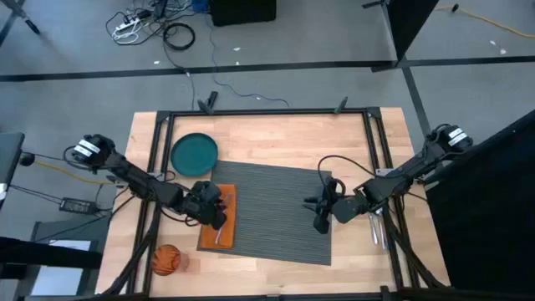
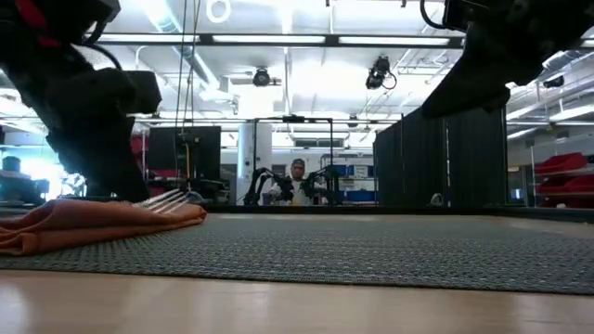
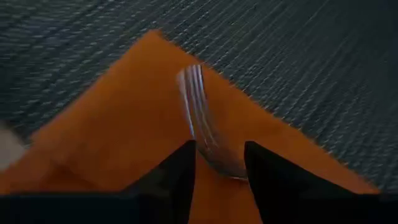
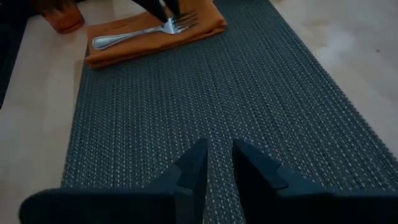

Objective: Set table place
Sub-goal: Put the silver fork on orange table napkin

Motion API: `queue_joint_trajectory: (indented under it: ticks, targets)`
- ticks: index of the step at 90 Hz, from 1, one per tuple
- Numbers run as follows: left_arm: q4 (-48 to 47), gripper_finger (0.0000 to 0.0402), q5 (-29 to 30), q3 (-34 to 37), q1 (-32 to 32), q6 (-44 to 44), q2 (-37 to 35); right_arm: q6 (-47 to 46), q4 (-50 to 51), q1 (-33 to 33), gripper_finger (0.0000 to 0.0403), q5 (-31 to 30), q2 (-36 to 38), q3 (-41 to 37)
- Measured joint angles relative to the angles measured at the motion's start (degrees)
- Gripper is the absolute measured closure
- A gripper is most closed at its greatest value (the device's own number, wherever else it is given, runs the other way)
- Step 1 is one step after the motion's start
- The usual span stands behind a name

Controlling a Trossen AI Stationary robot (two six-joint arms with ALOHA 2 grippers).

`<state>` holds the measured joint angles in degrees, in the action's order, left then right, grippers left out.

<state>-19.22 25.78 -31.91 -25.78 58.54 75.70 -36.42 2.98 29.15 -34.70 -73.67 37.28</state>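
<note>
A dark grey placemat (image 1: 276, 209) lies on the wooden table (image 1: 276, 134). An orange napkin (image 1: 219, 217) rests on the mat's left edge, with a silver fork (image 4: 134, 32) flat on it. My left gripper (image 3: 221, 152) hangs low over the napkin, open, its fingers on either side of the base of the fork's head (image 3: 221, 165). My right gripper (image 4: 221, 149) hovers over the mat's right part, with a narrow gap and nothing between its fingers. A teal plate (image 1: 194, 152) sits on bare wood beyond the mat's far left corner. An orange cup (image 1: 165, 261) stands near the table's near left corner. My left gripper points down at the fork, one finger (image 3: 180, 171) on each side of it where the tines join the handle. The fork lies flat on the napkin. I cannot tell whether the fingers touch it.
A knife and spoon (image 1: 378, 227) lie on the wood right of the mat, beside my right arm. The mat's middle (image 4: 205, 93) is bare. A black frame (image 1: 267, 113) runs along the table's edges. A person (image 2: 297, 172) shows far off in the room.
</note>
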Motion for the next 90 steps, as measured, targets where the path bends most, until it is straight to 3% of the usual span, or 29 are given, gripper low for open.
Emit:
queue_joint_trajectory:
  ticks: [14,36,66,90]
  targets:
    - [-6.43,0.028,0.03,-6.3,0.0,-1.46,-0.04,0.04,0.0,0.0,0.0351,-0.02,0.0,0.0]
    - [-2.95,0.028,-3.17,-8.12,-0.5,-13.52,1.88,1.64,-0.81,0.0,0.0352,0.11,-0.78,0.0]
    - [-0.27,0.028,-9.56,-8.03,-0.52,-19.54,10.73,12.13,-20.7,-0.82,0.0352,5.91,-12.82,-0.04]
    - [-0.46,0.028,-9.52,-8.03,-0.57,-19.33,10.51,11.18,-17.99,-1.49,0.0352,7.84,-19.45,-0.02]
